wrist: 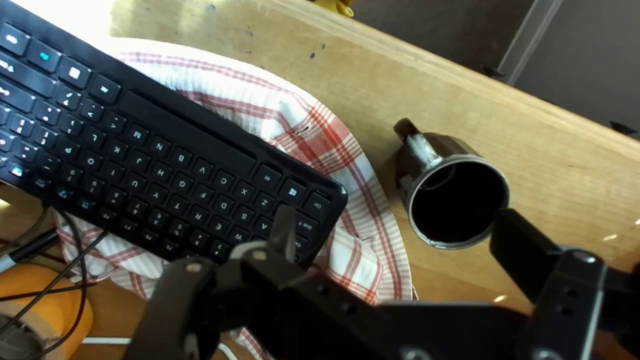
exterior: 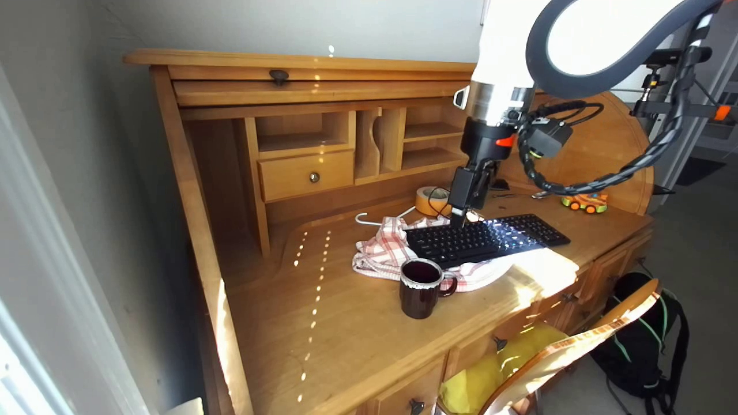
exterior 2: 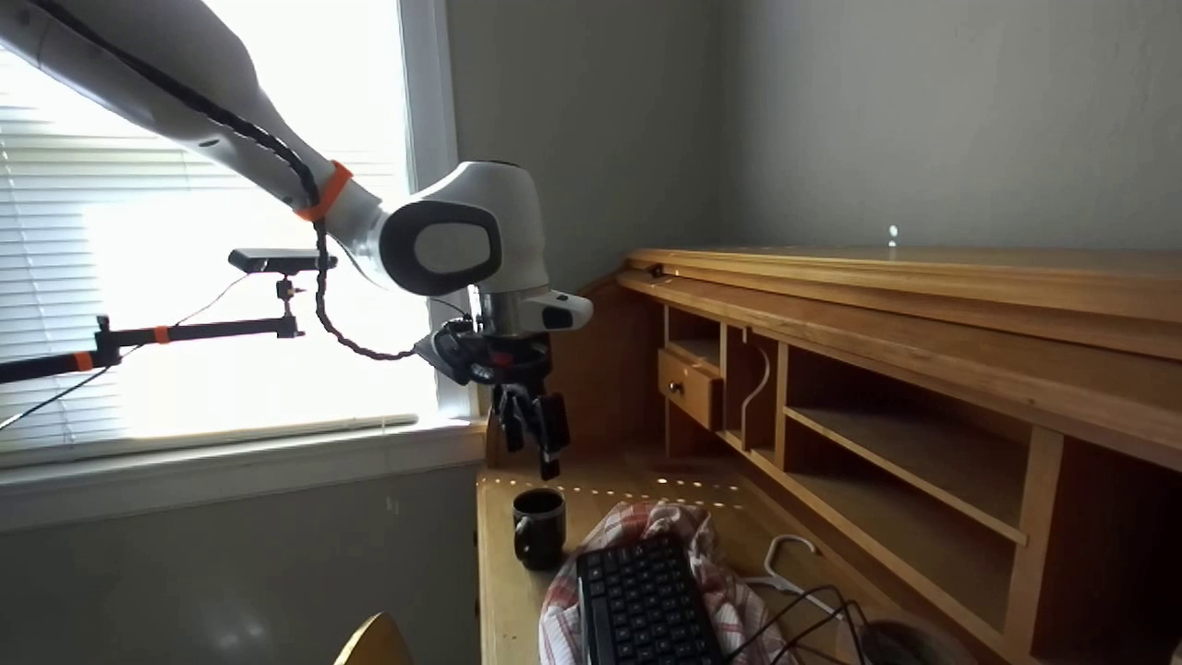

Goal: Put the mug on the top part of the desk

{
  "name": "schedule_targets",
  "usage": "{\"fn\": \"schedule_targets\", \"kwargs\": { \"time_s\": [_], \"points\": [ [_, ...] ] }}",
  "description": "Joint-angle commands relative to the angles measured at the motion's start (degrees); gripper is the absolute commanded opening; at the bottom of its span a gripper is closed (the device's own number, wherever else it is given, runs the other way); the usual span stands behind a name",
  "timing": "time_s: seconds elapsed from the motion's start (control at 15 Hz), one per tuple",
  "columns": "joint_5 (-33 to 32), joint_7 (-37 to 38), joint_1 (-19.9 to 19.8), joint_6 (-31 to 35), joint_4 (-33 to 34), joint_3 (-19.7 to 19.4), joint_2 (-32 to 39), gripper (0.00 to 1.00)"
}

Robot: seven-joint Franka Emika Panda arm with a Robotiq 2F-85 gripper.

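Just beside rumpled cloth (wrist: 362, 185): glossy cylindrical mug (exterior: 420, 295).

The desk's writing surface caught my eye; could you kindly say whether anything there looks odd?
The black computer keyboard looks oddly placed: one end lies over a rumpled checked cloth, not directly on the writing surface. The mug stands upright; no spill shows.

Downturned hand (wrist: 394, 229), spread wide
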Motion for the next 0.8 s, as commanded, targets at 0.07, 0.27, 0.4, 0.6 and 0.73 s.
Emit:
{"fn": "schedule_targets", "kwargs": {
  "time_s": [0.07, 0.27, 0.4, 0.6, 0.73],
  "points": [
    [-0.1, -0.9, -0.4, 3.4, 4.4, 0.6, 6.8, 1.0],
    [0.1, -2.0, -0.4, 4.5, 5.1, 1.0, 9.0, 1.0],
    [-1.0, -1.9, 0.1, 5.5, 4.8, 1.1, 10.2, 1.0],
    [-1.6, -1.7, 0.6, 8.4, 4.3, 1.2, 11.6, 0.95],
    [-2.2, -0.8, 1.0, 10.6, 4.4, 0.9, 12.6, 0.8]
  ]
}}
